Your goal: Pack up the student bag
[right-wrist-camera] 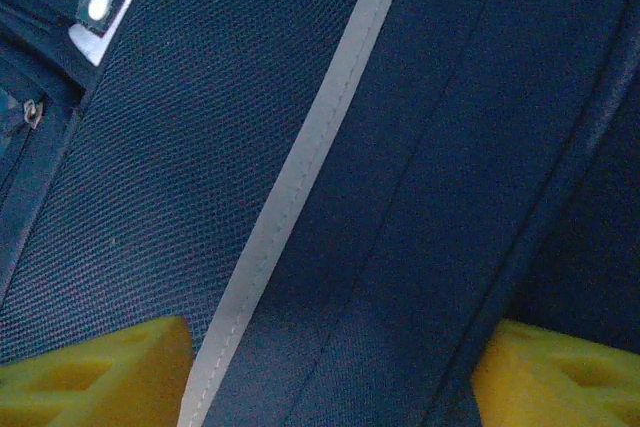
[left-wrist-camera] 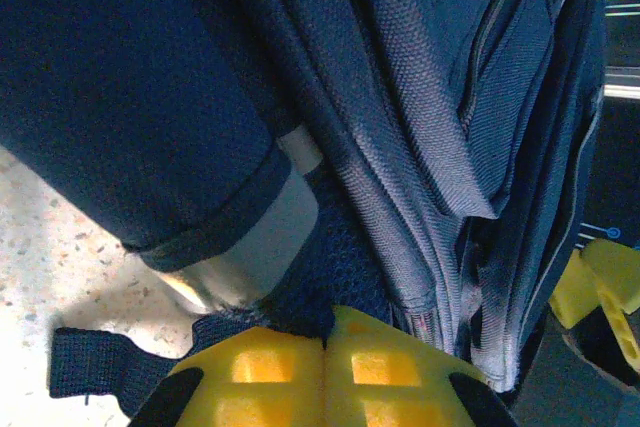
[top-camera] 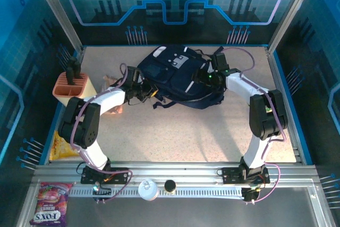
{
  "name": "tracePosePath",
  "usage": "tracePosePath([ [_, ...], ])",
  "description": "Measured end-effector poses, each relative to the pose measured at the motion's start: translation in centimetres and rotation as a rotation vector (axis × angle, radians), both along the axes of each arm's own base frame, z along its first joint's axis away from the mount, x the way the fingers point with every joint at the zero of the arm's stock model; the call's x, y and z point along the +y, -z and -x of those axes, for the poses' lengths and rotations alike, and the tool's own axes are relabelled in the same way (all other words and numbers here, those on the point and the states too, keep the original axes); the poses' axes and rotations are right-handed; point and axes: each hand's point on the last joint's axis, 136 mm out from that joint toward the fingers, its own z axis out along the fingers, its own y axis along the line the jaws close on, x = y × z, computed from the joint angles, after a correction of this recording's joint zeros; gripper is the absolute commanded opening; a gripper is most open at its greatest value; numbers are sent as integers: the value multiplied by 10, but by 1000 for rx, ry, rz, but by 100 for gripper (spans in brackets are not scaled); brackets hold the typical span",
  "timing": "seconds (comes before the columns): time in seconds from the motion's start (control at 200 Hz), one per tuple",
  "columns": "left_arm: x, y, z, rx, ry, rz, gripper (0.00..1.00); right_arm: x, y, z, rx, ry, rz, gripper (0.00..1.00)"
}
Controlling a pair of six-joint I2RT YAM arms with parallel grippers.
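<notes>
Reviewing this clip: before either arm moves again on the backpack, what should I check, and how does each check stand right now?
1. Left hand shut at the left edge of the backpack: ok.
2. Fabric actually caught between the left hand's fingers: cannot tell.
3. Right hand open, close over the backpack's fabric: ok.
4. Opening of the backpack ready for packing: cannot tell.
5. Orange holder upright at the left of the table, apart from the backpack: ok.
</notes>
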Motion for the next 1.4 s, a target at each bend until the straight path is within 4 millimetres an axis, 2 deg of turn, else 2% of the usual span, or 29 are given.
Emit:
tracePosePath([
  [0.11,-7,-1,3,2,10,5,0,-12,-15,14,-9,2,59,72],
  [0.225,-15,-1,6,3,27,8,0,-23,-54,38,-75,20,105,69],
  [0.295,-19,-1,9,2,38,8,0,-19,-76,60,-130,9,116,67],
  [0.37,-24,-2,10,1,47,10,0,-3,-85,87,-157,-27,117,64],
  [0.445,-28,-4,10,-9,55,14,0,17,-81,112,-155,-74,121,60],
  [0.605,-36,-9,11,-26,80,30,0,66,-54,159,-126,-189,175,53],
  [0.745,-40,-12,13,-42,118,40,0,107,-32,178,-134,-248,228,42],
  [0.845,-42,-12,16,-50,148,36,0,126,-9,181,-121,-253,263,35],
  [0.97,-44,-12,20,-54,184,36,0,134,11,171,-114,-225,284,31],
  [1.176,-49,-16,24,-63,227,51,0,147,9,143,-156,-153,277,26],
  [1.401,-55,-29,22,-83,261,68,0,131,18,116,-145,-53,293,28],
])
